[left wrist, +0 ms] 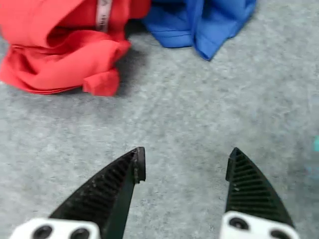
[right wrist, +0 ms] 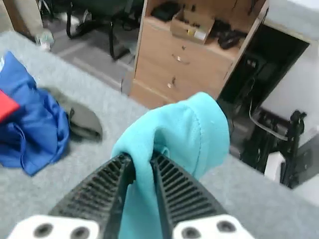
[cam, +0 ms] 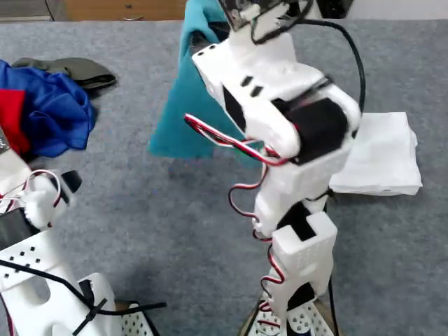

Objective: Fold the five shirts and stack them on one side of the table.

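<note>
**While the right gripper held the teal shirt aloft, the left gripper hung open**

Seen from the high view, the teal shirt hung from the raised arm down toward the grey table. It was probably lifted so the cloth could fall straight before being laid flat for folding. A white shirt lay folded on that arm's side of the table, and I judged it the start of the stack. On the far side, well apart from it, the blue shirt, the red shirt and an olive shirt lay crumpled together, apparently not yet folded.

From the left wrist view, the left gripper's fingers stood wide apart over bare table and held nothing. The red and blue shirts lay touching each other just beyond it, a likely next pick. A white label showed at the red shirt's neck, but its print was too small to read.

From the right wrist view, the right gripper's fingers were pinched narrow on a bunched fold of the teal shirt. That grip suited lifting the shirt more than spreading it. Behind stood a wooden cabinet with a small box on it. The box carried a pale sticker that I could not read.
</note>
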You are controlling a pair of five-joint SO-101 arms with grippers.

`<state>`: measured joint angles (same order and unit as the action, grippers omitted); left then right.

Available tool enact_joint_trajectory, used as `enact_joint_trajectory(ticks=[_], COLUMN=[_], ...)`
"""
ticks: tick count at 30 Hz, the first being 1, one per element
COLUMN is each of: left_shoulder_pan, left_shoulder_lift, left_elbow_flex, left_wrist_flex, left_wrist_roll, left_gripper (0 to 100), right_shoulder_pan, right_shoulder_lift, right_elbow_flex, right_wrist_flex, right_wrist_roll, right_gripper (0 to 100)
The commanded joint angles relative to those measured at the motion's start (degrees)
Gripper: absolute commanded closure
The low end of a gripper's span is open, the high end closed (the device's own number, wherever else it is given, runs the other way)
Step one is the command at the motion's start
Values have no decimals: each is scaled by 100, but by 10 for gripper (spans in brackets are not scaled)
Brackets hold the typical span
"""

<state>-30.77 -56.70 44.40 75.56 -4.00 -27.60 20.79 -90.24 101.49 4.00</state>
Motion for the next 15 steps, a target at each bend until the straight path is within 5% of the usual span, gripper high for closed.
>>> enact_joint_trajectory(ticks=[1, 7, 15], left_shoulder_pan=[158, -255, -1231], left_shoulder_lift=[-66, -75, -75], left_elbow_flex=[-70, -79, -220], left_wrist_flex=[-88, -97, -79], left_wrist_roll=[123, 123, 105], left_gripper=[729, 729, 760], right_shoulder_pan=[57, -163, -1473], right_shoulder_lift=[-31, 875, 1270], right_elbow_flex=[374, 901, 901], right_wrist_flex=[26, -1407, -3727], right_wrist_roll=[114, 88, -308], right_gripper=[996, 996, 996])
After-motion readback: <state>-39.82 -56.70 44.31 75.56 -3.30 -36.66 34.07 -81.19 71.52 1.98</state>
